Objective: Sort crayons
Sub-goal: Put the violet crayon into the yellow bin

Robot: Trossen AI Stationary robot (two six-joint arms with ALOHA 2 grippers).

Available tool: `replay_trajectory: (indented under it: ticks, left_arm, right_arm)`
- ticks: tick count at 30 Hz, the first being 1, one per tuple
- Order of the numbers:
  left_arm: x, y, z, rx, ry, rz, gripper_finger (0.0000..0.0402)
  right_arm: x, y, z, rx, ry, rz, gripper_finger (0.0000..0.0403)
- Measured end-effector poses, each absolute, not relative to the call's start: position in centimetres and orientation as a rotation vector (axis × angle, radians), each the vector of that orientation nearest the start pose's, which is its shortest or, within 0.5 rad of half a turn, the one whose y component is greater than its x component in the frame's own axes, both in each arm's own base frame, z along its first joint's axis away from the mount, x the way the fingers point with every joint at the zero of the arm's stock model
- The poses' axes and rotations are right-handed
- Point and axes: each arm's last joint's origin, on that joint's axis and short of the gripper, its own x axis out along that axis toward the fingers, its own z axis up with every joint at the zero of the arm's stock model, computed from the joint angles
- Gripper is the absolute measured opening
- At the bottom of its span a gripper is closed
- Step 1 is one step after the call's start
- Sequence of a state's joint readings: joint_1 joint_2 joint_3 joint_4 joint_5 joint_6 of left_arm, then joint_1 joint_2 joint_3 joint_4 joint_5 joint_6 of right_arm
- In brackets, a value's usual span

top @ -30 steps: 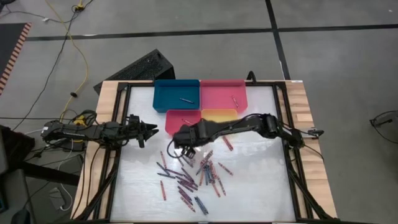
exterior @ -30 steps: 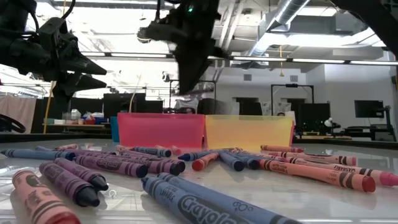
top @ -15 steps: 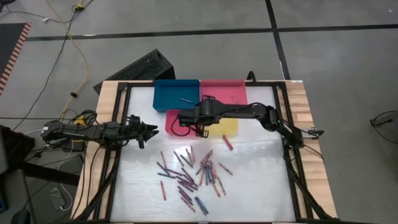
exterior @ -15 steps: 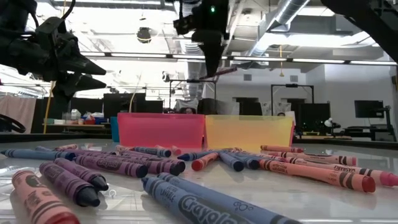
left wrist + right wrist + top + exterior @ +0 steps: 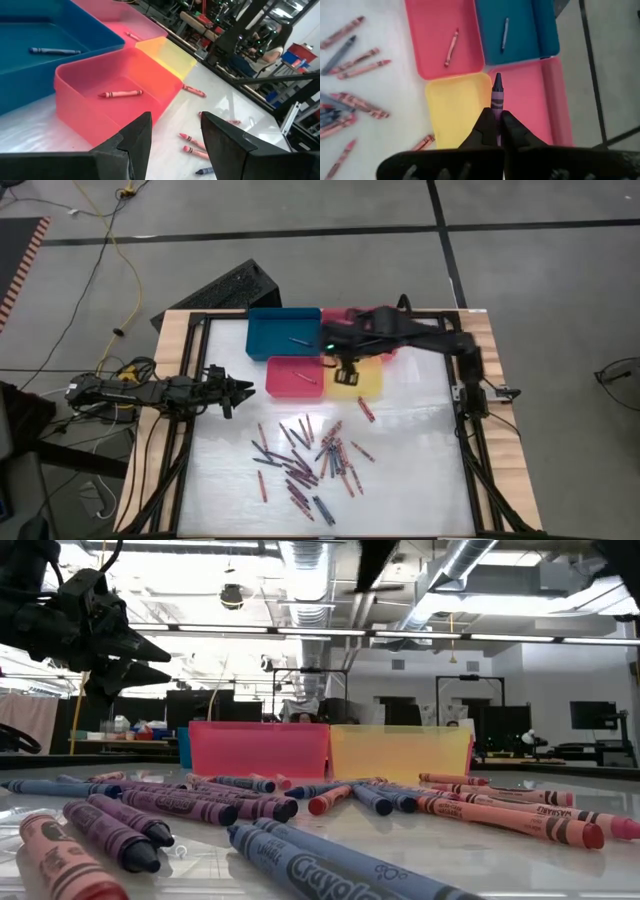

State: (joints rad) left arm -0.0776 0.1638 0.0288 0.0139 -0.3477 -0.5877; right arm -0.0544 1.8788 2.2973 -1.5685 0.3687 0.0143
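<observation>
Several crayons (image 5: 305, 455) in red, pink, purple and blue lie scattered on the white table; the low view shows these crayons (image 5: 300, 805) close up. My right gripper (image 5: 345, 370) hangs high over the yellow tray (image 5: 368, 385), shut on a purple crayon (image 5: 497, 92). One crayon lies in the red tray (image 5: 290, 380), one in the blue tray (image 5: 275, 330) and one in the pink tray (image 5: 530, 100). My left gripper (image 5: 243, 389) waits open near the table's left edge, level, pointing at the red tray (image 5: 100, 100). My right gripper pinches the purple crayon's lower shaft (image 5: 496, 111) between its two fingers. The crayon lies along the fingers and its pointed tip (image 5: 497, 77) sticks out past them. The fingers slant down from above. The crayon is lifted clear, over the edge between the yellow and pink trays.
The four trays stand together at the table's far middle. A black frame (image 5: 190, 430) and wooden strips run along the table's left and right sides. Bare white table lies between the crayons and the trays, and at the near right.
My right gripper has risen from the crayon pile and gone toward the table's far edge and right, passing over the red tray to the yellow one. It stayed shut on the purple crayon and rolled about its own axis on the way.
</observation>
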Motion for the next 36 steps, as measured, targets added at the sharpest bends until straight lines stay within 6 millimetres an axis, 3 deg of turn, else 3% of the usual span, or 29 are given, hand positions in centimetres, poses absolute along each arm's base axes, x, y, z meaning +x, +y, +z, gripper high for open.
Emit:
replay_trajectory:
  ticks: [3, 6, 11, 15, 25, 36]
  left_arm:
    - [10.5, 0.2, 16.2, -0.558, 0.036, 0.297, 0.0160]
    - [10.5, 0.2, 16.2, -0.558, 0.035, 0.297, 0.0160]
    - [10.5, 0.2, 16.2, -0.560, 0.035, 0.299, 0.0160]
    - [10.5, 0.2, 16.2, -0.561, 0.031, 0.307, 0.0160]
    - [10.5, 0.3, 16.2, -0.575, 0.019, 0.329, 0.0160]
    - [10.5, 0.3, 16.2, -0.575, 0.020, 0.328, 0.0160]
  right_arm:
    - [31.2, -3.0, 42.4, -0.144, 1.156, -0.409, 0.0000]
    - [28.9, -3.1, 41.1, -0.122, 1.140, -0.465, 0.0000]
    - [26.3, -3.3, 36.7, -0.090, 0.982, -0.484, 0.0000]
    - [25.5, -3.9, 33.2, -0.034, 0.822, -0.467, 0.0000]
    - [27.4, -6.1, 25.5, -0.033, 0.673, -0.329, 0.0000]
    - [30.0, -7.9, 20.6, 0.013, 0.795, -0.232, 0.0004]
